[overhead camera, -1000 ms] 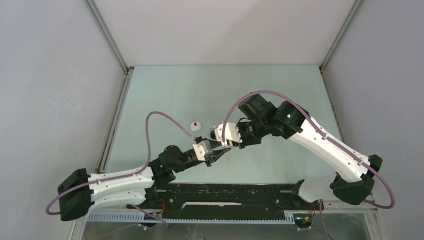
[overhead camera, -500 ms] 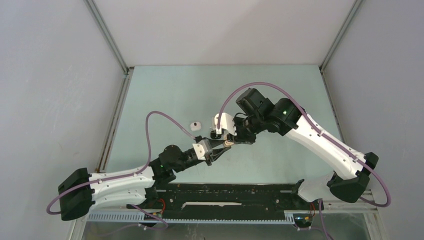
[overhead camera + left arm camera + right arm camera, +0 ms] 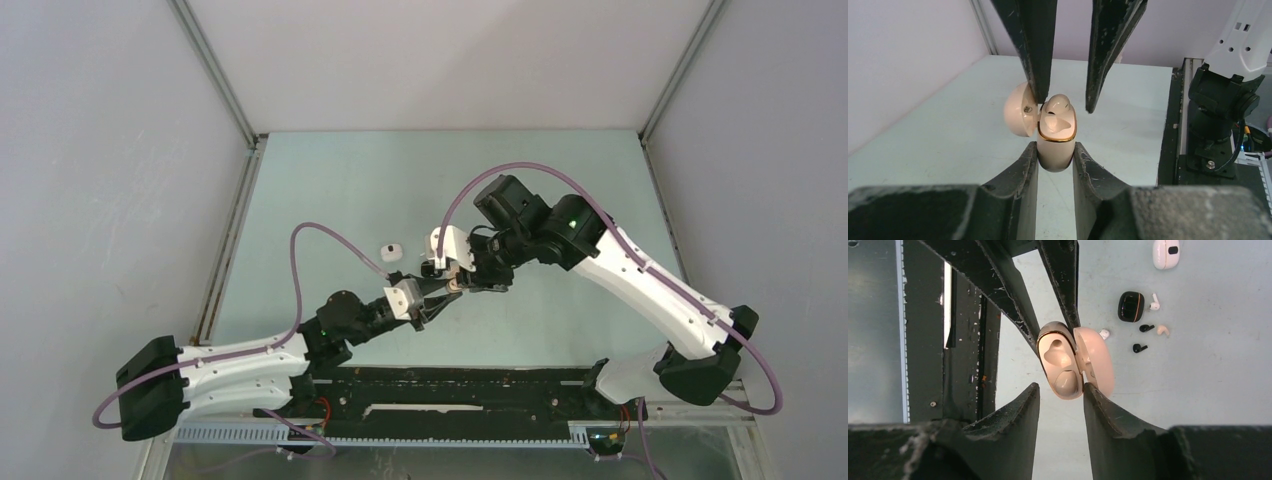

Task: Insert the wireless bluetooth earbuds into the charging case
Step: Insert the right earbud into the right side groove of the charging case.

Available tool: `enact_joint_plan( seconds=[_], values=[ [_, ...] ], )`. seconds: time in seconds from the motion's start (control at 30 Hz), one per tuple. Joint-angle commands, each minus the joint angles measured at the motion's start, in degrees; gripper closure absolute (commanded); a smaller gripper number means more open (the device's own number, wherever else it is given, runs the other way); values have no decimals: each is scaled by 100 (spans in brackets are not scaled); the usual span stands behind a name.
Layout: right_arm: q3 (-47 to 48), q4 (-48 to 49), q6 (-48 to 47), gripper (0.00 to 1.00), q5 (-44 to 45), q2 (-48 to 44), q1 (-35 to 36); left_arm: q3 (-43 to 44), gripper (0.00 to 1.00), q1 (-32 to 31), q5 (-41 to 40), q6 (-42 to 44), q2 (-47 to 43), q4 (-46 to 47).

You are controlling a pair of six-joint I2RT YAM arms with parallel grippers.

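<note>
Holding the beige charging case clear of the table, a little left of centre and toward the near edge, the left gripper has its jaws pinched tight on the case's lower body. The lid is swung open to one side.

One beige earbud sits in the well at the far end of the case, its crown standing above the gold rim. The well beside it is bare. The right gripper hangs over that end with its jaws partly apart and the case between them.

By the look of it, this case is half filled. A second beige bud, likely the mate, lies loose on the table. Near it are two black buds, a white bud just beside a shut black case, and another white bud close under the held lid. A white case lies apart from the cluster, just left of the grippers in the overhead view.

If every bud is to go home, most of the job remains: five buds are out, two cases are unopened, and the beige lid is not yet closed.
</note>
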Motion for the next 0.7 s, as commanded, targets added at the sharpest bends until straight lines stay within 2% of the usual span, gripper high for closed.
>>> enact_joint_plan(
  seconds=[0.0, 0.27, 0.37, 0.47, 0.57, 0.67],
  values=[
    [524, -551, -231, 59, -372, -294, 2, 9, 100, -30, -167, 9, -133, 450],
    [841, -838, -303, 58, -284, -617, -184, 17, 100, -30, -339, -182, -77, 590],
    [851, -848, -295, 58, -685, -614, -707, -25, 100, -22, -538, -305, -183, 622],
    [760, -702, -216, 59, -1329, -449, -1652, -85, 100, -22, -647, -477, -458, 579],
    [268, 134, 194, 64, -1438, -294, -2398, -118, 100, -13, -782, -610, -880, 319],
    [-453, 1186, 504, 66, -1285, -150, -2660, -181, 100, -13, -939, -662, -1322, -32]
  ],
)
